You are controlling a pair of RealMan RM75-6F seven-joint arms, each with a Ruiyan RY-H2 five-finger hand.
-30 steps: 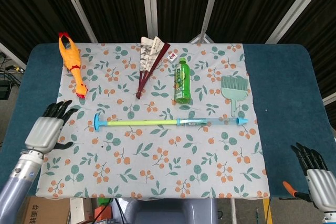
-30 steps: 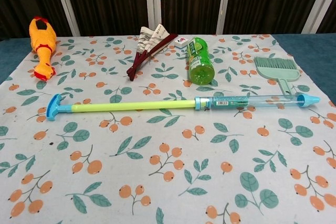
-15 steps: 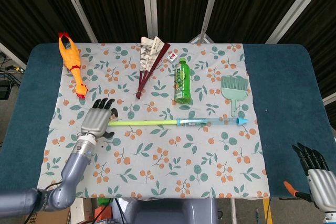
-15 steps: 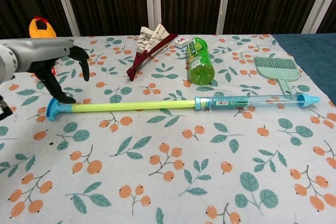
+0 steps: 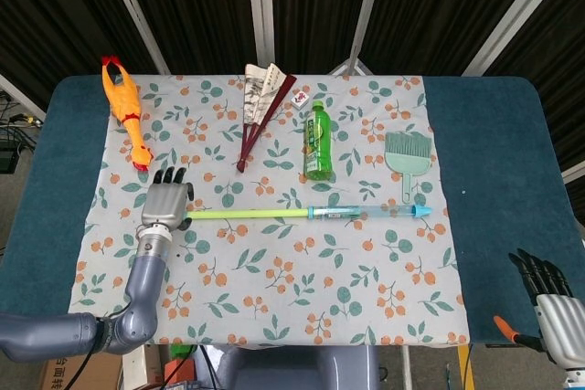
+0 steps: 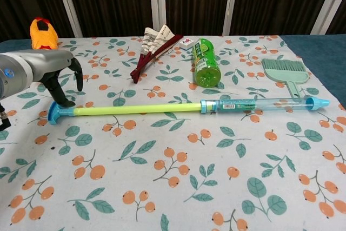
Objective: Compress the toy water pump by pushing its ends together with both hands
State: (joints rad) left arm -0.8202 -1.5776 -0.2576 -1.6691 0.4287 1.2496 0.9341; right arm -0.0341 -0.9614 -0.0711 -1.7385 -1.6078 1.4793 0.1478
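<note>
The toy water pump (image 5: 302,213) lies stretched out across the floral cloth, running left to right. Its yellow-green rod (image 6: 135,110) ends in a blue handle (image 6: 54,113) on the left. Its clear barrel (image 6: 254,104) ends in a blue nozzle on the right. My left hand (image 5: 164,200) hovers over the handle end with fingers spread and holds nothing. In the chest view the left hand (image 6: 54,74) has its thumb down beside the handle. My right hand (image 5: 548,294) stays at the table's near right corner with fingers spread, far from the nozzle.
A rubber chicken (image 5: 126,116) lies at the far left. A folded fan (image 5: 260,102), a green bottle (image 5: 317,142) and a small teal brush (image 5: 408,157) lie behind the pump. The orange tip by my right hand is its own thumb.
My left hand swung in from the table's left edge to the pump's handle end, then settled slightly left over it. The pump and my right hand have not moved.
</note>
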